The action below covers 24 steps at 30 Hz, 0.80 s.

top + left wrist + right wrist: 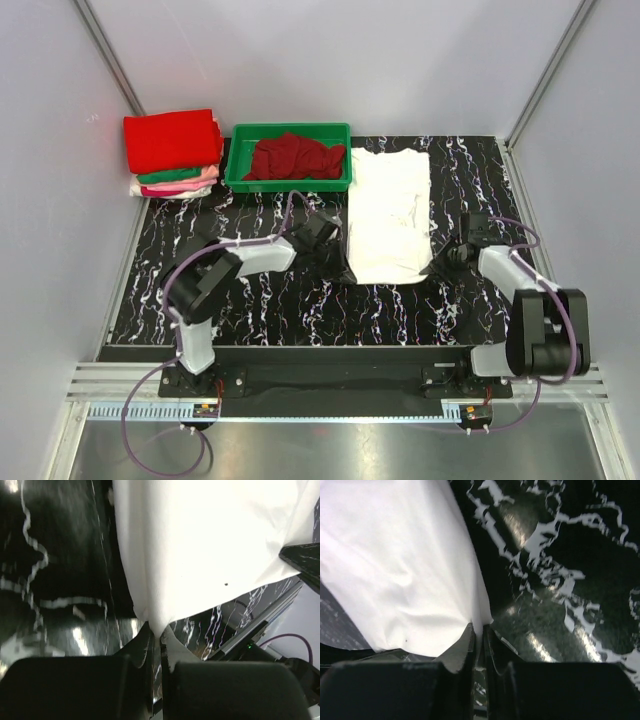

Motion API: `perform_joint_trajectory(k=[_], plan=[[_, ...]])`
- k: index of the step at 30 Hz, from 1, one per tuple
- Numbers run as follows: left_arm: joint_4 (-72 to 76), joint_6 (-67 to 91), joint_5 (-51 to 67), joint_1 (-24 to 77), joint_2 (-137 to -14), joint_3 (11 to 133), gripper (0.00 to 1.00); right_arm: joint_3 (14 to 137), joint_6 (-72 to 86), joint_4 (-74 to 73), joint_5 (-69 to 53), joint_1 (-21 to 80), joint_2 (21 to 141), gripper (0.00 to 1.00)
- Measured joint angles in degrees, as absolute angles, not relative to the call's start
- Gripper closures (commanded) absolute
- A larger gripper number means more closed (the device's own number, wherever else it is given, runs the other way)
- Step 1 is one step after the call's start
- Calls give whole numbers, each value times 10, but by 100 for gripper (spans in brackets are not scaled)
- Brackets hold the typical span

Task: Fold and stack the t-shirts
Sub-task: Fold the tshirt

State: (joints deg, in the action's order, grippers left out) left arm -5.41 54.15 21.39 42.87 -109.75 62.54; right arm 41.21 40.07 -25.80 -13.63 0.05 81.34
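A white t-shirt [390, 213] lies folded lengthways as a long strip on the black marbled table, right of the middle. My left gripper [343, 268] is shut on its near left corner [150, 615]. My right gripper [437, 263] is shut on its near right corner [477, 617]. The near edge is slightly lifted between them. A stack of folded t-shirts [173, 152], red on top with green and pink below, sits at the far left. Dark red shirts [294, 157] lie crumpled in the green tray [290, 183].
The black marbled table [250, 290] ends in a metal rail at the near edge. White enclosure walls with metal posts close in the back and both sides. The green tray stands just left of the white t-shirt's far end.
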Motion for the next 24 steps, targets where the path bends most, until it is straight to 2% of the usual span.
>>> perform_joint_trajectory(k=[10, 18, 24], plan=[[-98, 550, 164, 510, -860, 509, 100, 408, 406, -397, -185, 1, 614, 100], [-140, 612, 112, 633, -745, 433, 100, 381, 395, -557, -228, 2, 444, 100], [-195, 660, 72, 713, -648, 427, 99, 378, 391, -680, -252, 3, 315, 100]])
